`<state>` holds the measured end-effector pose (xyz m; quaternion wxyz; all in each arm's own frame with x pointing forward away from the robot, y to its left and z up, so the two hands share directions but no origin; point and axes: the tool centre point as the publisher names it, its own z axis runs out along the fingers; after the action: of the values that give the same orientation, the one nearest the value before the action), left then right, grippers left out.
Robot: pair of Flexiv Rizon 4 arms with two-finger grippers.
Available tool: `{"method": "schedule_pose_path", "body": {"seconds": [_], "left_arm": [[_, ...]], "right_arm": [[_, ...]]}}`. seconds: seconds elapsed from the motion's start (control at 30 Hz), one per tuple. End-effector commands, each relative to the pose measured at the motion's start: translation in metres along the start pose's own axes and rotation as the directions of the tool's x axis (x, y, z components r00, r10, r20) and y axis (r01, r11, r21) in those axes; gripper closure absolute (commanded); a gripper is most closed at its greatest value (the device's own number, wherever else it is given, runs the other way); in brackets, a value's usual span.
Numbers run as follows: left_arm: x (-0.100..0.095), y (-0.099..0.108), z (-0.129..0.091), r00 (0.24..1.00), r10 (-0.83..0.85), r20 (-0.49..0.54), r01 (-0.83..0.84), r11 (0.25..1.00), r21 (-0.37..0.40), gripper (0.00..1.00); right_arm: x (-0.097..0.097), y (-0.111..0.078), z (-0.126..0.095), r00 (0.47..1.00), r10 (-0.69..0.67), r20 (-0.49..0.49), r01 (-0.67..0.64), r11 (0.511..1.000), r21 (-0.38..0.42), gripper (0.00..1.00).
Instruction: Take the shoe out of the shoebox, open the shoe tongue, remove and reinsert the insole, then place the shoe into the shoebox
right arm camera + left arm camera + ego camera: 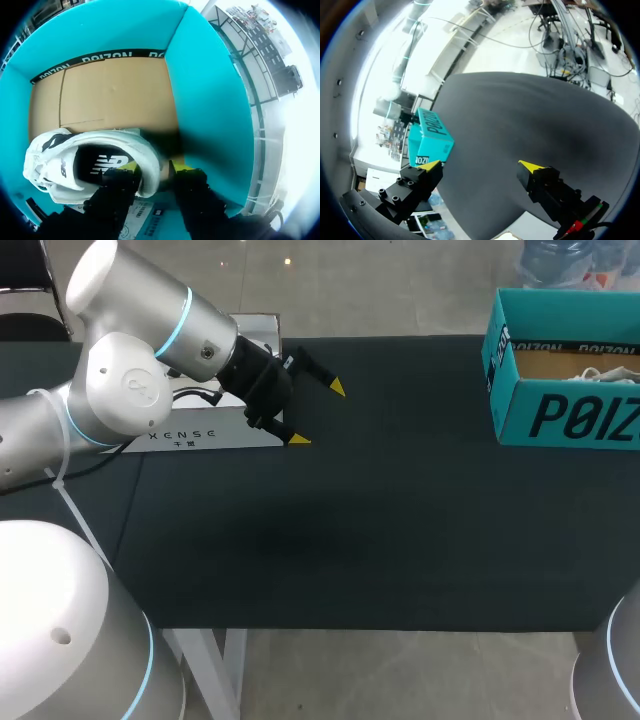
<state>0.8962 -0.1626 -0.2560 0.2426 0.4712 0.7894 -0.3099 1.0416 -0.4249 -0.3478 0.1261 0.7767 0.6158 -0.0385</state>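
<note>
Head view: the left arm comes in from 9 o'clock, and its pincer (317, 413) hangs over the dark worktop (400, 520) at about 10 o'clock, fingers spread wide and empty. A white box (215, 435) lies beneath the wrist. The teal shoebox (560, 415) stands at 2 o'clock, well apart from that pincer.

Left wrist view: the left pincer gapes, with only bare worktop between its yellow tips. The shoebox stands well ahead, beyond one finger.

Right wrist view: the right pincer (154, 167) is down inside the shoebox, opening around the heel collar of the white shoe (55, 160), one finger inside the opening and one outside. The shoe lies on the cardboard floor (110, 95), near a teal wall.
</note>
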Motion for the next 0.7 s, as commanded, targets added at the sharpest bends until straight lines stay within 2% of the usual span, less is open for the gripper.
{"method": "schedule_pose_path", "body": {"seconds": [0.03, 0.27, 0.47, 0.6, 0.7], "left_arm": [[0.000, 0.000, 0.000, 1.000, 0.001, -0.004, -0.001, 1.000, -0.002, 0.00], [0.000, 0.000, 0.000, 1.000, 0.001, -0.004, -0.001, 1.000, -0.002, 0.00], [0.000, 0.000, 0.000, 1.000, 0.001, -0.004, -0.001, 1.000, -0.002, 0.00], [0.000, 0.000, 0.000, 1.000, 0.001, -0.004, -0.001, 1.000, -0.002, 0.00], [0.000, 0.000, 0.000, 1.000, 0.001, -0.004, -0.001, 1.000, -0.002, 0.00]], "right_arm": [[0.000, -0.002, -0.028, 1.000, 0.003, -0.007, -0.003, 0.999, -0.038, 0.00], [0.007, 0.006, -0.079, 1.000, -0.009, -0.007, 0.008, 0.991, -0.132, 0.00], [0.013, 0.007, -0.112, 1.000, -0.006, -0.013, 0.003, 0.985, -0.174, 0.00], [0.021, 0.002, -0.128, 0.999, 0.037, -0.008, -0.038, 0.991, -0.126, 0.00], [0.021, 0.002, -0.128, 0.999, 0.037, -0.008, -0.038, 0.991, -0.126, 0.00]]}}
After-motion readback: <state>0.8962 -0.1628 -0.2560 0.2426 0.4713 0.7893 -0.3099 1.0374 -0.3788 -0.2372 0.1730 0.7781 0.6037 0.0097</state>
